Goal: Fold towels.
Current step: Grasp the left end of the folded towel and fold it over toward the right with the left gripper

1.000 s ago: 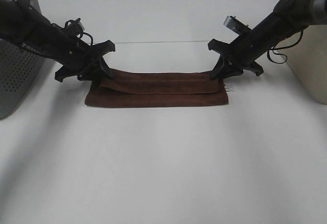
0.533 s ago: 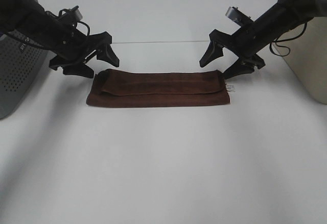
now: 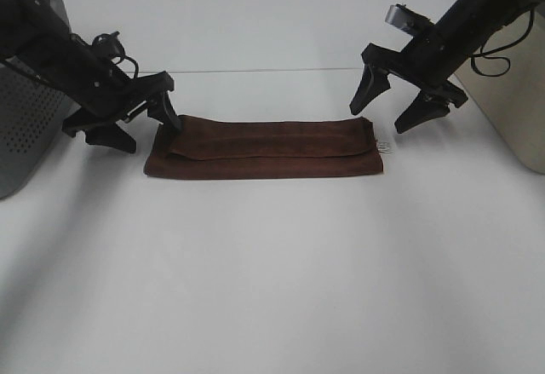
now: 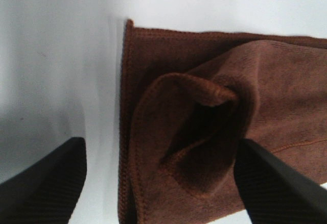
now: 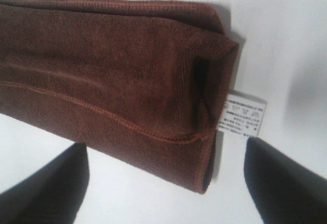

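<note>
End effectors (image 3: pixel 153 135) (image 3: pixel 376 121) raised; towel (image 3: pixel 264 151) between (folded).

My right gripper (image 5: pixel 163 150) hangs with jaws spread wide over the folded brown towel (image 5: pixel 102 66), its white tag (image 5: pixel 241 116) lying on the table (image 5: pixel 286 40).

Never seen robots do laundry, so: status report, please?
Left gripper open, right gripper open, both empty. Towel folded into a long strip, flat on the table. Nothing on top of it.
</note>
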`<act>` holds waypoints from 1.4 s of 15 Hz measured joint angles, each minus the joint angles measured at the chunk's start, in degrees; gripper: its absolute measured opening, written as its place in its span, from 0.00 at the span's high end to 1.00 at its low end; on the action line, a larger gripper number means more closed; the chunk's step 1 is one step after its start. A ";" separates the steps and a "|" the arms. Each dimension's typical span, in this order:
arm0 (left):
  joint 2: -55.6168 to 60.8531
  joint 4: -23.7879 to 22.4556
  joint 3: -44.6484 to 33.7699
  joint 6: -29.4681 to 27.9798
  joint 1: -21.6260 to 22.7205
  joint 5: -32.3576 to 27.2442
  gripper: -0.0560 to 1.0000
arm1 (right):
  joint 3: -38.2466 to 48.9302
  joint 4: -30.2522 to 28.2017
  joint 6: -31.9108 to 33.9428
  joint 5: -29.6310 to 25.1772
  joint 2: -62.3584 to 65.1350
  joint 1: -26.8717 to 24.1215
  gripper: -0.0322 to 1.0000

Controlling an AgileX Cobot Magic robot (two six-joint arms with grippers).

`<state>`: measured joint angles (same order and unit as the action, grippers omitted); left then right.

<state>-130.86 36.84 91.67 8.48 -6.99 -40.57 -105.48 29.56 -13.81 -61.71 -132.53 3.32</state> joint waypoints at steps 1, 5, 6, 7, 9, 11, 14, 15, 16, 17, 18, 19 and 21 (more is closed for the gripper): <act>-1.66 2.64 0.23 0.92 0.00 0.29 0.23 | 0.00 -0.80 0.00 -0.34 0.00 0.00 0.21; -2.98 11.00 0.46 7.68 -0.69 0.11 0.25 | 0.00 -0.86 0.00 -0.40 0.00 0.00 0.21; -3.21 11.52 0.46 8.08 -0.80 0.00 0.31 | 0.00 -0.92 0.00 -0.34 0.00 0.00 0.21; -3.55 11.06 0.46 7.68 -0.80 -0.29 0.45 | 0.00 -0.92 0.00 -0.29 0.00 0.00 0.21; -3.78 7.51 0.46 5.33 -0.57 -0.74 0.80 | 0.00 -0.97 0.00 -0.23 0.00 0.00 0.21; -3.50 4.41 0.46 3.27 -0.34 -2.01 0.91 | 0.00 -1.03 0.17 -0.23 0.00 0.00 0.21; 0.40 -8.08 0.80 -4.24 -0.34 -3.84 0.91 | 0.00 -1.09 0.74 -0.29 0.00 0.00 0.21; 2.01 -13.52 2.18 -8.14 -0.34 -5.50 0.91 | 0.00 -1.09 0.80 -0.34 0.00 0.00 0.21; 3.78 -18.28 5.56 -12.49 -0.34 -9.45 0.91 | 0.00 -1.09 0.86 -0.40 0.00 0.00 0.21; 4.58 -17.70 9.22 -13.29 -0.80 -14.32 0.91 | 0.00 -1.09 0.86 -0.63 0.00 0.00 0.21; 4.70 -14.84 10.77 -12.55 -1.60 -15.53 0.91 | 0.00 -1.09 0.86 -0.74 0.00 0.00 0.21; 4.70 -9.97 11.40 -10.77 -2.86 -15.41 0.91 | 0.00 -1.09 0.86 -0.86 0.00 0.00 0.21; 3.84 -3.04 11.57 -8.48 -5.79 -14.78 0.91 | 0.00 -1.09 0.86 -0.86 0.00 0.00 0.21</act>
<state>-127.02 33.80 103.25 0.00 -12.78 -55.35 -105.48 28.48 -12.95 -62.57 -132.53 3.32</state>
